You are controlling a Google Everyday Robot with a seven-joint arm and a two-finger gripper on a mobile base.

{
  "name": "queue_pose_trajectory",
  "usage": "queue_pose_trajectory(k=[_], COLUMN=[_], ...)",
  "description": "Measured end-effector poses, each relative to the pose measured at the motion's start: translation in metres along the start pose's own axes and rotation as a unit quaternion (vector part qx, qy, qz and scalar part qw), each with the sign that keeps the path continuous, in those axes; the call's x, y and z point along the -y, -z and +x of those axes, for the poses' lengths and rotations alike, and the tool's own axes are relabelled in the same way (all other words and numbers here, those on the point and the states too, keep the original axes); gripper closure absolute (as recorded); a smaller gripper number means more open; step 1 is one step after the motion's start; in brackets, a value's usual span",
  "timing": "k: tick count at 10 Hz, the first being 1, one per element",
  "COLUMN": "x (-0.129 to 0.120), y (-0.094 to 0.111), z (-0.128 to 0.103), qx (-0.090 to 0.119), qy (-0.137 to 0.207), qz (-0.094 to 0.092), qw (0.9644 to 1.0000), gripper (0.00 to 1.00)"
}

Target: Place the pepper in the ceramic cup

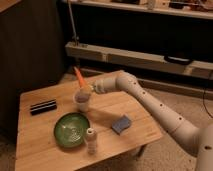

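The orange-red pepper (79, 76) stands tilted, its lower end at the mouth of the off-white ceramic cup (82, 102) and its tip pointing up and to the left. The cup stands on the wooden table (40, 145), behind the green plate. My gripper (86, 89) is at the end of the white arm that reaches in from the right. It sits just above the cup's rim, against the lower part of the pepper.
A green plate (71, 128) lies in front of the cup. A pale shaker (90, 140) stands at the plate's right front. A blue sponge (121, 123) lies to the right, a black case (43, 106) to the left. A shelf runs behind the table.
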Motion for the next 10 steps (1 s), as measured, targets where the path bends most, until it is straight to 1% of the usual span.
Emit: queue_pose_trajectory(k=[3,6,10], x=[0.002,0.001,0.000], y=[-0.005,-0.012,-0.017], z=[0.003,0.002,-0.001], qx=[-0.009,-0.010,-0.013], qy=[0.002,0.002,0.012], qz=[0.005,0.008,0.009], qw=[0.9999,0.9999,0.9998], gripper=[0.83,0.83,0.83])
